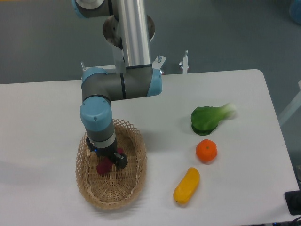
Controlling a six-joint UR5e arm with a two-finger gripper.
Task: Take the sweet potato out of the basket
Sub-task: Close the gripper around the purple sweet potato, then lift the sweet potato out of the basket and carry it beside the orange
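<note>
The sweet potato (102,167) is a small dark magenta tuber lying inside the oval wicker basket (134,181) at the front left of the table. My gripper (111,159) points straight down into the basket and sits right over the tuber's middle, so only the tuber's lower left end and a sliver at its upper right show. A dark finger (122,161) stands beside the tuber. The gripper body hides the gap between the fingers, so I cannot tell whether they press on the tuber.
To the right on the white table lie a green leafy vegetable (207,120), a round orange (206,151) and a yellow oblong fruit (186,186). The basket's lattice rim rises around the gripper.
</note>
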